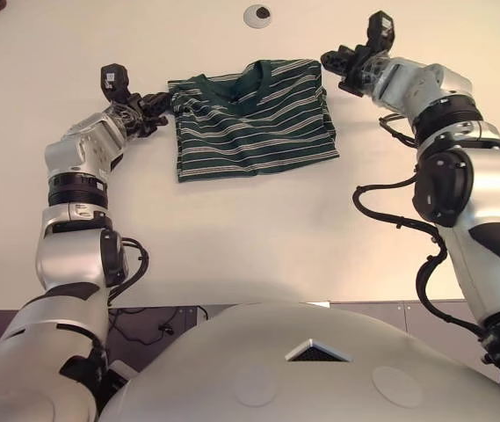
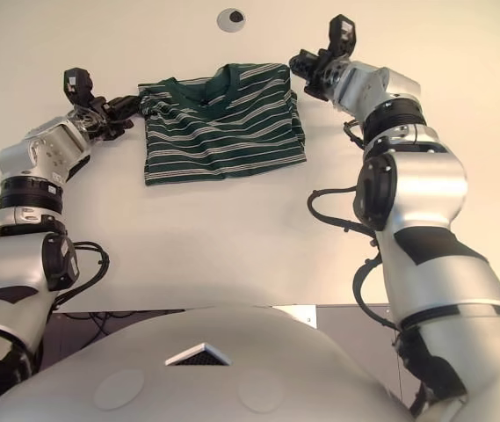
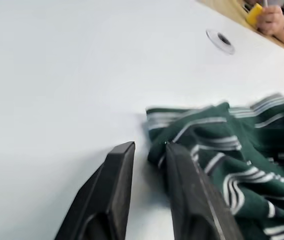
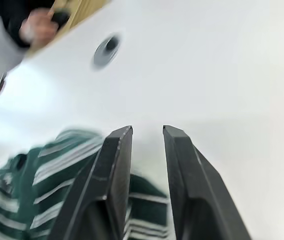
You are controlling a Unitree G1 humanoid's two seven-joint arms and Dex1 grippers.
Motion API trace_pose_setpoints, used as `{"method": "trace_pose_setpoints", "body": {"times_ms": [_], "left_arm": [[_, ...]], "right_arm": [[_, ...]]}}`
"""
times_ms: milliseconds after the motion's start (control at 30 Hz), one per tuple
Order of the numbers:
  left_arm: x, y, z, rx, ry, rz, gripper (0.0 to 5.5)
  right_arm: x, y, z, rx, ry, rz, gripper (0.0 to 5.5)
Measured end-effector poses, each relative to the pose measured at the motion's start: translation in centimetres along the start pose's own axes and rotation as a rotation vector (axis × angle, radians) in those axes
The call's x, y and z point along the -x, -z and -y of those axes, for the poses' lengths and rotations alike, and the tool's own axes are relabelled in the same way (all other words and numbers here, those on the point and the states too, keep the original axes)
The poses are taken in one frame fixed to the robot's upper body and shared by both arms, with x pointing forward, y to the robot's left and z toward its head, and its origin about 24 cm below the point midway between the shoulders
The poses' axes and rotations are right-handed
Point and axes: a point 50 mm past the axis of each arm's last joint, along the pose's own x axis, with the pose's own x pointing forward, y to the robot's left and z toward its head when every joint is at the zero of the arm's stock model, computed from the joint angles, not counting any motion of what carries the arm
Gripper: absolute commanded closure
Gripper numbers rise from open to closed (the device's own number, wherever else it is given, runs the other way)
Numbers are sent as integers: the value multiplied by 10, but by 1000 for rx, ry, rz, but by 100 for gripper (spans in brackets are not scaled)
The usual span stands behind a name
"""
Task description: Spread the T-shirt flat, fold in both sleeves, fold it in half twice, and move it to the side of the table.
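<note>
Left eye view | cable hole (image 1: 257, 15) beyond folded T-shirt (image 1: 254, 119) | both arms' jaws spread, empty

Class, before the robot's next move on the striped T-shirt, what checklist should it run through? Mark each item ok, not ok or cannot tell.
1. Sleeves folded in: T-shirt shows none sticking out, ok.
2. Left end effector open: ok.
3. Cloth inside its grip: not ok, the corner lies alongside.
4. Right end effector open at the far right corner: ok.
5. Both half-folds done: cannot tell.
6. Grommet apart from the T-shirt: ok.
</note>
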Motion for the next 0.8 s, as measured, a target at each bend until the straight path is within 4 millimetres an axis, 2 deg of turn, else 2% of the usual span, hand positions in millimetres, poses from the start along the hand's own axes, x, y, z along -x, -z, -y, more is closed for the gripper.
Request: {"method": "trace_pose_setpoints", "body": {"times_ms": [67,100,200,300,367,433,533,667,800], "left_arm": [[9,-10,6,-68,43,131,443],[13,-15,12,-102,79,176,462],[29,-24,41,-238,228,264,495],[36,-15,84,-390,407,208,537],[33,5,114,-580,513,44,548],[35,19,117,-710,534,-77,548],[43,44,98,-865,488,-291,548],[48,52,96,-924,505,-353,548],[58,60,101,-884,570,-379,548]], "right_arm": [[1,-8,-2,92,-32,53,454],[1,-11,-5,161,-61,67,469],[0,-17,-19,456,-171,72,506],[-2,-14,-32,764,-265,22,549],[-10,2,-53,944,-379,-30,550],[-14,19,-61,1029,-443,-75,550],[-16,35,-48,1111,-370,-124,550],[-19,40,-34,1205,-200,-149,550],[-20,40,-27,1250,-102,-141,550]]}}
